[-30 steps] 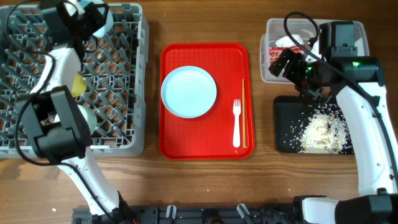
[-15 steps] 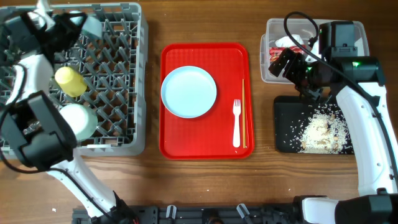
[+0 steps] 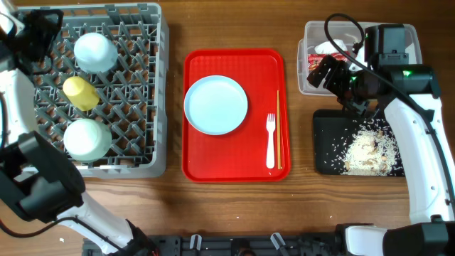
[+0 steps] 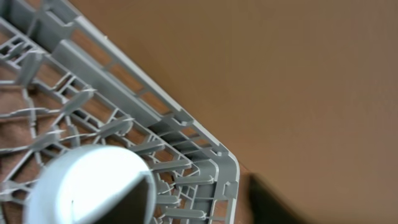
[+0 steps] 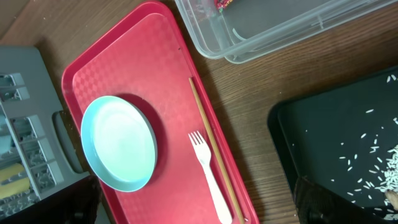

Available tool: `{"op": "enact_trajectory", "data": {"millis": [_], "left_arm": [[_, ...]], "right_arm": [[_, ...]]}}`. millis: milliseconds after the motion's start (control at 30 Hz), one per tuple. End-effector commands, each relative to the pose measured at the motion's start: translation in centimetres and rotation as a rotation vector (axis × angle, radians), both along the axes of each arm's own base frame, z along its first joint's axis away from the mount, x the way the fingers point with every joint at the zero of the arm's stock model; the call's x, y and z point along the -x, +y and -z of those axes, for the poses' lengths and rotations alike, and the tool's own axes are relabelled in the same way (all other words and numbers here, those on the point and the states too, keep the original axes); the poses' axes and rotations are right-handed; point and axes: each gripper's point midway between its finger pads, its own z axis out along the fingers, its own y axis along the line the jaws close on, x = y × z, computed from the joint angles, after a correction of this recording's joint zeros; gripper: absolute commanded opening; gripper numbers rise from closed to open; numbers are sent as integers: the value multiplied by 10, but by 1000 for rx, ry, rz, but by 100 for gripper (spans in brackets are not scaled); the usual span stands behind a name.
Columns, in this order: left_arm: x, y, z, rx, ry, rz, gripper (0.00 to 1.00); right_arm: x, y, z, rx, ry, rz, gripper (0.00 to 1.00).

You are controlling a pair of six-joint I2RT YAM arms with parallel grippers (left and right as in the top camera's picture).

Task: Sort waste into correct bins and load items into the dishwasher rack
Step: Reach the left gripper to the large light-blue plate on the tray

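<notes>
The grey dishwasher rack (image 3: 146,85) holds an upturned light blue bowl (image 3: 96,51), a yellow cup (image 3: 80,93) and an upturned pale green bowl (image 3: 87,139). My left gripper (image 3: 34,30) is open and empty at the rack's far left corner; in its wrist view (image 4: 205,202) the light blue bowl (image 4: 81,186) lies just beside one finger. The light blue plate (image 3: 216,105), white fork (image 3: 270,141) and chopsticks (image 3: 279,128) lie on the red tray (image 3: 234,160). My right gripper (image 3: 333,71) is open and empty over the clear tub (image 3: 398,39), which holds the wrapper (image 3: 315,60). Rice scraps (image 3: 370,151) lie in the black tray (image 3: 327,142).
In the right wrist view the open gripper (image 5: 199,211) looks down on the plate (image 5: 118,149), fork (image 5: 211,180), chopsticks (image 5: 208,143) and red tray (image 5: 124,62). The clear tub (image 5: 280,31) and black tray (image 5: 329,130) sit to its right. Bare wood separates rack, tray and bins.
My left arm has swung from above the rack out to its far left corner. The light blue bowl it carried now sits upturned in the rack. The right arm has not moved.
</notes>
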Motion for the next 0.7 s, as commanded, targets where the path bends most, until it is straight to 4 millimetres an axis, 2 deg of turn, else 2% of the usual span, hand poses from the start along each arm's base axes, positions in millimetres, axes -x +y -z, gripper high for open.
{"op": "enact_trajectory", "data": {"millis": [0,33,100,167,200,267,333,367,400,433,467,500,567,600,667], "left_arm": [[-13,-42,-5,-170,6,52,4],[-15,-49,4,-221,40,38,4],[-20,-58,29,-435,157,-36,4],[-21,-68,41,-548,213,-47,4],[-20,-75,43,-572,223,-29,4],[-17,-101,42,-602,232,34,4],[-9,-129,31,-595,226,94,4],[-2,-149,24,-575,216,151,8],[7,-173,15,-545,202,222,15],[19,-199,8,-504,190,307,28],[29,-220,3,-470,181,374,45],[44,-249,-4,-416,170,475,100],[71,-291,-6,-326,184,628,100],[89,-320,-4,-256,199,736,100],[117,-350,5,-212,266,838,100]], "right_arm": [[-3,2,-9,-13,-24,2,100],[-3,2,-9,-13,-24,2,100],[-3,2,-9,-13,-24,2,100],[-2,2,-9,-13,-24,2,100],[-3,2,-9,-13,-24,2,100],[-3,2,-9,-13,-24,2,100],[-3,2,-9,-12,-24,1,100],[-3,2,-9,-13,-24,2,100],[-2,2,-9,-13,-24,2,100],[-3,2,-9,-13,-24,2,100],[-2,2,-9,-13,-24,2,100],[-3,2,-9,-13,-24,2,100],[-2,2,-9,-13,-24,2,100],[-3,2,-9,-13,-24,2,100],[-3,2,-9,-13,-24,2,100]]}}
